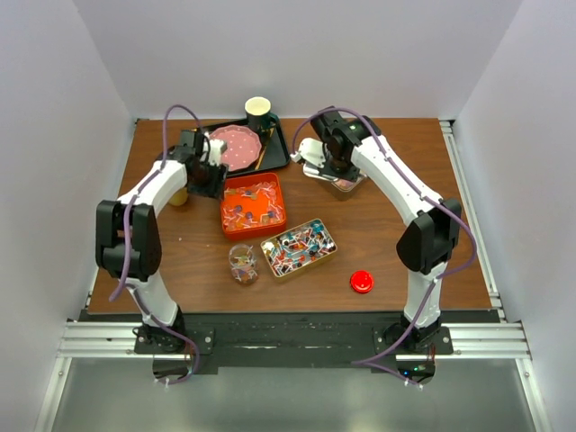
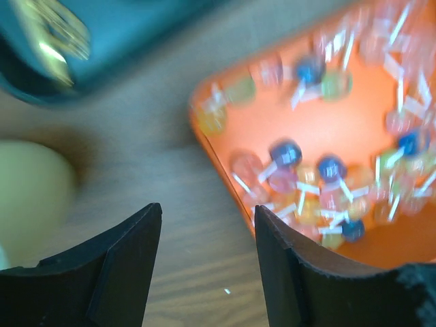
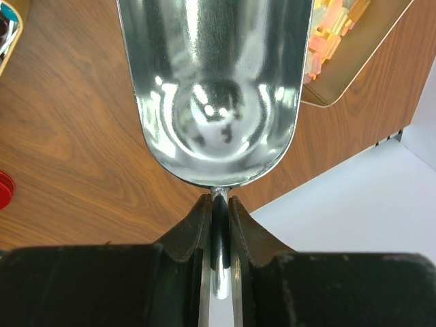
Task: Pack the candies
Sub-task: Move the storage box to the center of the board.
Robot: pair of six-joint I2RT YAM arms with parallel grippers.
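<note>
Wrapped candies (image 1: 252,203) lie in an orange tray (image 1: 227,191), more fill a gold tin (image 1: 299,247), and some sit in a small glass jar (image 1: 243,264). My left gripper (image 2: 208,211) hangs open over bare wood just left of the orange tray (image 2: 225,129), with nothing between its fingers; the view is blurred. My right gripper (image 3: 218,201) is shut on the handle of a metal scoop (image 3: 214,88), whose bowl is empty. Pale yellow-orange gummy pieces (image 3: 325,37) lie in a gold-rimmed container (image 3: 354,71) beside the scoop.
A black tray (image 1: 279,157) with a pink plate (image 1: 236,147) and a dark green mug stands at the back. A pale yellow cup (image 1: 178,195) sits left of my left gripper. The red lid (image 1: 362,282) lies near the front right.
</note>
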